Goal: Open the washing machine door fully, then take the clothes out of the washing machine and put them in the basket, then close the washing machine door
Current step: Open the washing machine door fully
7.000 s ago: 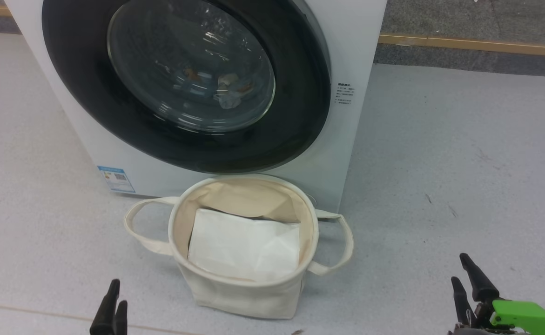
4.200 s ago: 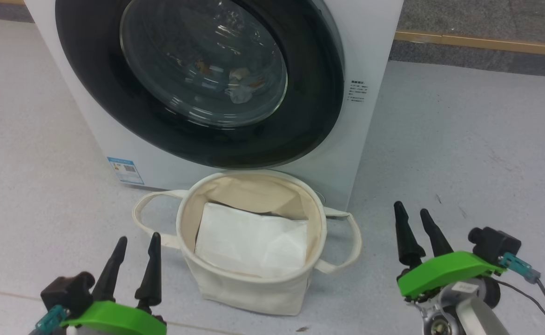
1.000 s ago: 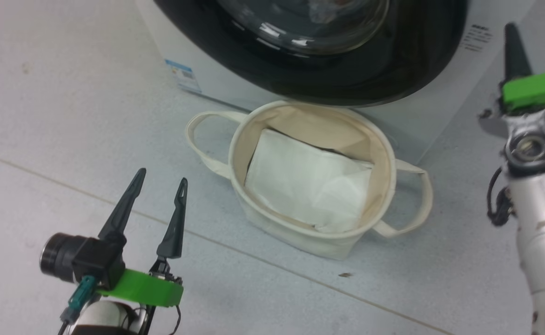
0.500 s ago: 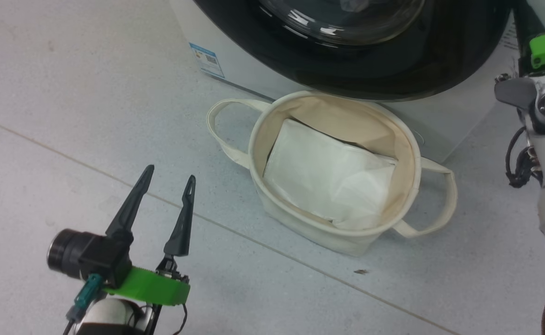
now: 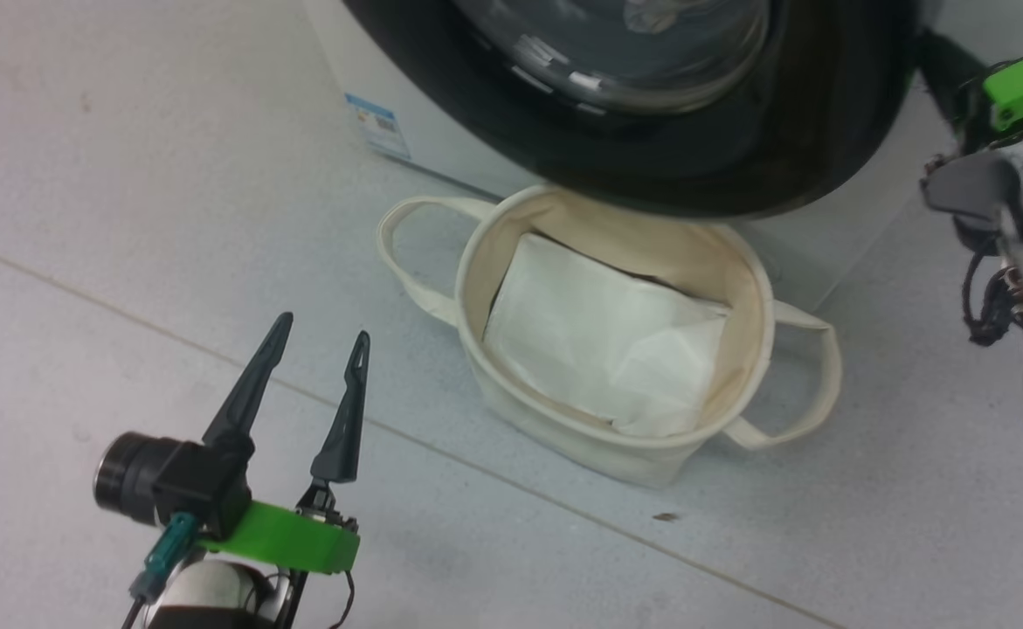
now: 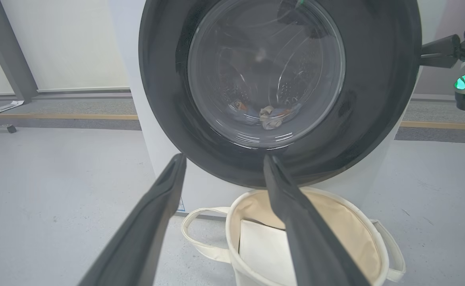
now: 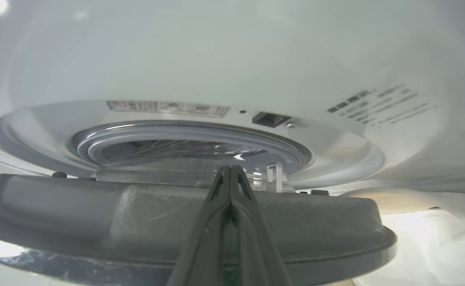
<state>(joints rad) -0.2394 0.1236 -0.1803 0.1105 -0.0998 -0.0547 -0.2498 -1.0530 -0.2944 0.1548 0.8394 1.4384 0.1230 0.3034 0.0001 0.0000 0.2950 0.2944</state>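
A: Door state?
B: The door [image 5: 721, 166], a glossy black ring around a domed clear bowl, stands a crack off the boxy white washer [image 6: 212, 194].
A: Claws?
B: Right claw [image 7: 230, 167] clenched on nothing, tapered dark fingers pressed together at the door's right edge. Left claw [image 5: 323, 328] released, fingers spread, low over the matte grey floor [image 5: 127, 175].
A: Clothes?
B: Crumpled blue and cream clothes [image 6: 265, 116] lie in the drum [image 6: 292, 83], behind the glass. The soft round canvas basket [image 5: 563, 437] sits under the door, holding a flat folded white sheet [image 5: 598, 349].
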